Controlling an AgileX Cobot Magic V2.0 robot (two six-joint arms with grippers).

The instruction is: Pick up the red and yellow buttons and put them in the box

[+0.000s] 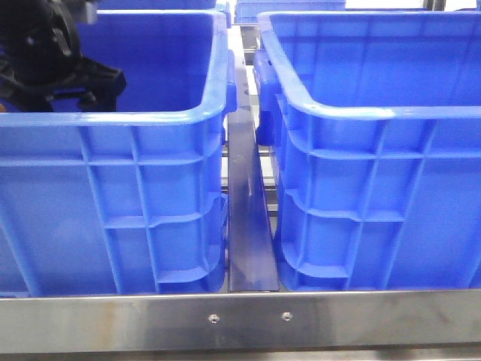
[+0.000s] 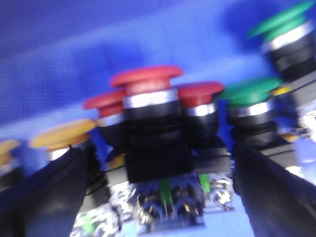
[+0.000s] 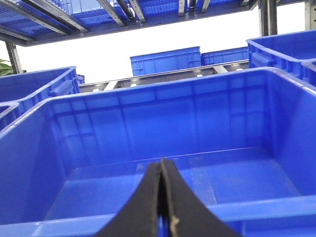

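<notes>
Black fingers (image 2: 44, 197) of the left tool (image 2: 158, 197), spread, straddle a red mushroom pushbutton (image 2: 146, 81): picking underway, closing comes next; right tool (image 3: 162, 197) pressed together.

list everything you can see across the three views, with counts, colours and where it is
crates: two close up in the front view, blue, side by side; more blue ones behind in the right wrist view
metal rail: one, silver, across the front below the crates
red buttons: three, red caps, middle of the left wrist view
yellow buttons: two, yellow-orange caps, beside the red ones
green buttons: two, green caps, other side of the red ones
left gripper: black, open, fingers either side of the front red button
right gripper: black, shut, above an empty crate
</notes>
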